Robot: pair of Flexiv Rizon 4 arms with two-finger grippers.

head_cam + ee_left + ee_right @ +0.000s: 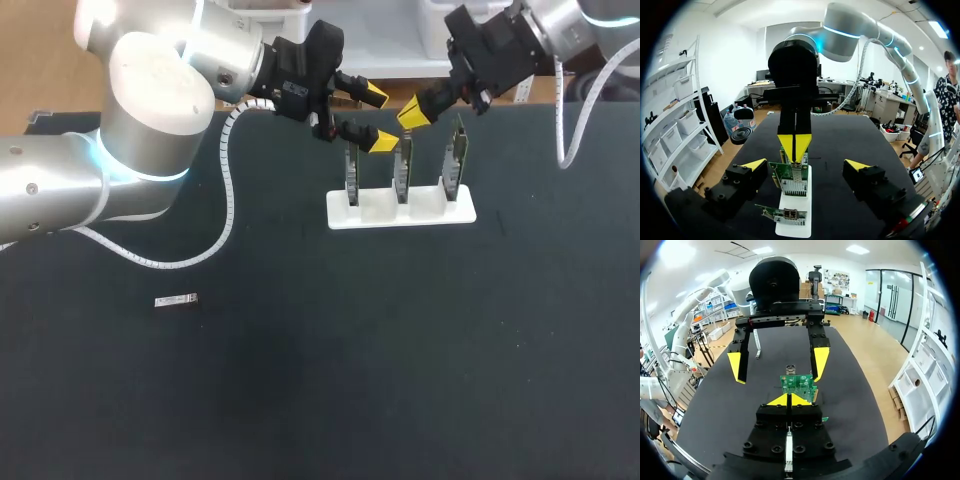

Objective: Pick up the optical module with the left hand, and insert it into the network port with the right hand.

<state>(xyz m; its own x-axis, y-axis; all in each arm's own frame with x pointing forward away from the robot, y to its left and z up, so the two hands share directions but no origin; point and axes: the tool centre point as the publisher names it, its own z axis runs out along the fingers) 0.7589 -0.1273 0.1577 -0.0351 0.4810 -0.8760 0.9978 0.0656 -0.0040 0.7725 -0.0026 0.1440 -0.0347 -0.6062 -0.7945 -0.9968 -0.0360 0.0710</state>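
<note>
The optical module (176, 300), a small silver bar, lies flat on the dark table at the near left, far from both grippers. A white stand (400, 212) at the back middle holds three upright green boards (402, 168) with metal network ports (792, 186). My left gripper (378, 118) hangs open just above the stand's left end, with nothing between its fingers. My right gripper (413, 113) is shut and empty, its tips over the middle board (797, 382). The two grippers face each other over the stand, so the left gripper (777, 364) shows in the right wrist view and the right gripper (795, 142) in the left wrist view.
The left arm's white cable (228, 190) droops onto the table behind the module. The stand (792, 222) sits right under both grippers. Dark table surface (400, 380) stretches in front of the stand and to the module's right.
</note>
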